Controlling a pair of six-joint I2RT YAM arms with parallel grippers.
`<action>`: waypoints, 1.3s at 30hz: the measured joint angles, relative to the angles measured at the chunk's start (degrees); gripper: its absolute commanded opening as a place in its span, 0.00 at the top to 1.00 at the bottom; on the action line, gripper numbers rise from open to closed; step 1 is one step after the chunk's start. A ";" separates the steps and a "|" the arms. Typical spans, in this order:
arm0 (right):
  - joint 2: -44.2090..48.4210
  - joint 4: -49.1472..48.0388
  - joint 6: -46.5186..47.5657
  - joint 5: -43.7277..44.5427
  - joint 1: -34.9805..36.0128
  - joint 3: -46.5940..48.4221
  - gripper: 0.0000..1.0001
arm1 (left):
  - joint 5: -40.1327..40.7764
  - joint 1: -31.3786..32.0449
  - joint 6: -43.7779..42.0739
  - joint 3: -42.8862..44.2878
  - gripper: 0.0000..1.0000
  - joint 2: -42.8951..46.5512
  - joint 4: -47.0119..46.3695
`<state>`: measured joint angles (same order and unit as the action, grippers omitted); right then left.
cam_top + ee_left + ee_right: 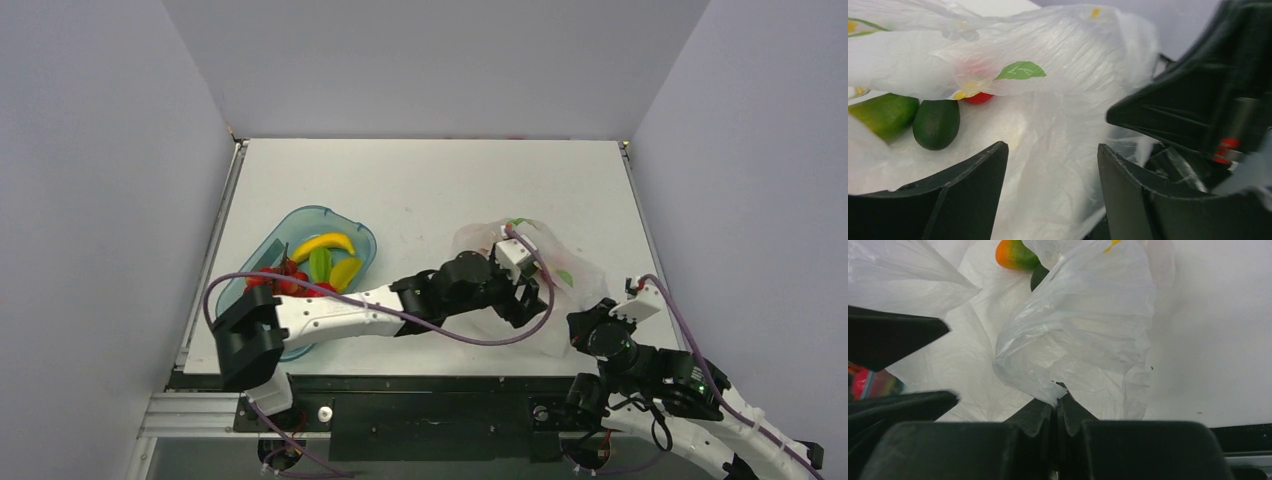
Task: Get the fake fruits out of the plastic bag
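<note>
The plastic bag (565, 268) lies crumpled at the table's right middle. My left gripper (528, 303) reaches into its mouth, open, with bag film between its wide-apart jaws (1053, 150). Ahead of it in the bag lie an orange-green mango (883, 114), a dark green fruit (937, 124) and a red fruit (979, 98) half under the film. My right gripper (582, 330) is shut on the bag's near edge (1057, 402). The mango (1016, 255) also shows in the right wrist view. A banana (325, 243) and green pieces (320, 264) lie in the tray.
A teal-blue oval tray (300, 215) stands at the left, with red fruits (280, 282) and a yellow-green piece (346, 272) too. The left arm crosses the table's front. Walls enclose the table on three sides.
</note>
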<state>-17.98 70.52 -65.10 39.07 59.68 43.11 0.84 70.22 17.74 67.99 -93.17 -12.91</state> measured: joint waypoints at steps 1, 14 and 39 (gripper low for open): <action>1.01 -0.02 0.00 0.02 0.00 0.00 1.00 | 0.07 -0.07 -0.66 1.97 0.44 -2.43 1.07; 3.08 -0.15 0.09 0.11 0.00 -0.02 1.00 | 6.91 -2.97 -4.44 14.05 0.49 -19.67 10.38; 3.08 -0.94 1.18 0.07 0.00 -0.22 1.00 | 12.37 -7.39 -6.10 25.38 0.46 -35.91 10.14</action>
<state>-14.90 69.58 -63.92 39.13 59.68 42.89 13.21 62.83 11.64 93.36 -129.08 -2.76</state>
